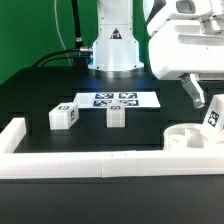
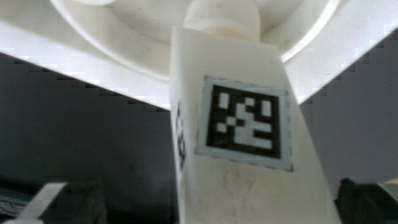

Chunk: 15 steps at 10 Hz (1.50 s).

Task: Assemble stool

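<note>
While the arm hangs over the exterior view's right end of the worktop (image 1: 40,95), the tool (image 2: 205,205) is spread wide. In the wrist view there's a dark fingertip (image 2: 43,200) at each side, with a clear black gap between the left one and the leg (image 2: 240,120) and the right one close beside the leg, but nothing is pinched. That leg turns its square tag straight to the wrist camera, and its far end meets the round seat (image 2: 107,30). It looks planted in a socket there, though the joint itself is too blurred to call.

Over to the exterior view: the seat (image 1: 190,136) lies flat at the near right, just behind the white rail (image 1: 100,162), and the leg (image 1: 213,118) rises out of it with its tag facing us. One finger (image 1: 196,95) of the tool hangs just above and to the left of the leg's top, apart from it.

Two more pieces sit on the worktop, well apart from the seat: a left leg (image 1: 63,116) and a middle leg (image 1: 116,115), both just on the near side of the marker board (image 1: 115,100). The robot's base (image 1: 112,50) stands at the far side, behind that board
</note>
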Available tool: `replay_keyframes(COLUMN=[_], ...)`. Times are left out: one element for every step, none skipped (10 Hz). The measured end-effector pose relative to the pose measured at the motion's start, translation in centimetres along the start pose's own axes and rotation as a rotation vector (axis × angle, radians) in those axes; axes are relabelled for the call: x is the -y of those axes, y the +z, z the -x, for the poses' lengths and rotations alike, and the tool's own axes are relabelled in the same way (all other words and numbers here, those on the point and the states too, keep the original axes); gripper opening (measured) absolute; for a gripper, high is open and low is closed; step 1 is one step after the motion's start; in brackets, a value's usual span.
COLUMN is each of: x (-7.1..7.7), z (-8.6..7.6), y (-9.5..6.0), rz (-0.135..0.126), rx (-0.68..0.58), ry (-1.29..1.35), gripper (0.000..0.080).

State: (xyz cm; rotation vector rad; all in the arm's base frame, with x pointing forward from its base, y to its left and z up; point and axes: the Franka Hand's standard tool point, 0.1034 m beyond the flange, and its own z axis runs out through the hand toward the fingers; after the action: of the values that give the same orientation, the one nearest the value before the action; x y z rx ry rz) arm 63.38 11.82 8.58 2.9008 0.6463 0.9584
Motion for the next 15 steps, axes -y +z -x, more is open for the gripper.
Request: replay_keyframes(x=[0.0, -0.1, 0.0, -0.2, -0.9, -0.8, -0.1, 0.0, 0.2, 0.5, 0.4, 0.4, -0.1, -0.6, -0.7], z=[-0.5, -1.1, -1.2, -1.5, -1.6, -1.0, -1.2, -1.8, -1.4, -1.1, -1.5, -0.9, -0.6, -0.9, -0.9], y=[-0.5, -1.2, -1.7, -2.3, -2.4, -2.1, -2.0, -2.1, -2.2, -2.4, -2.3, -2.1, -1.9, -1.7, -1.4], rz=[-0.006, -0.012, -0.028, -0.041, -0.037, -0.056, -0.085, -0.098, -0.11, -0.127, -0.127, -0.142, -0.154, -0.156, -0.161], rx=[0.016, 0.029, 0.083, 0.134, 0.14, 0.216, 0.337, 0.38, 0.429, 0.505, 0.5, 0.523, 0.561, 0.566, 0.571], ry=[0.0, 0.002, 0.01, 0.015, 0.029, 0.053, 0.087, 0.083, 0.083, 0.087, 0.089, 0.131, 0.149, 0.15, 0.128], gripper=[0.0649, 0.0649, 0.0649, 0.0649, 0.0649, 0.0649, 0.0649, 0.0649, 0.0649, 0.0649, 0.0649, 0.0649, 0.0649, 0.0649, 0.0649])
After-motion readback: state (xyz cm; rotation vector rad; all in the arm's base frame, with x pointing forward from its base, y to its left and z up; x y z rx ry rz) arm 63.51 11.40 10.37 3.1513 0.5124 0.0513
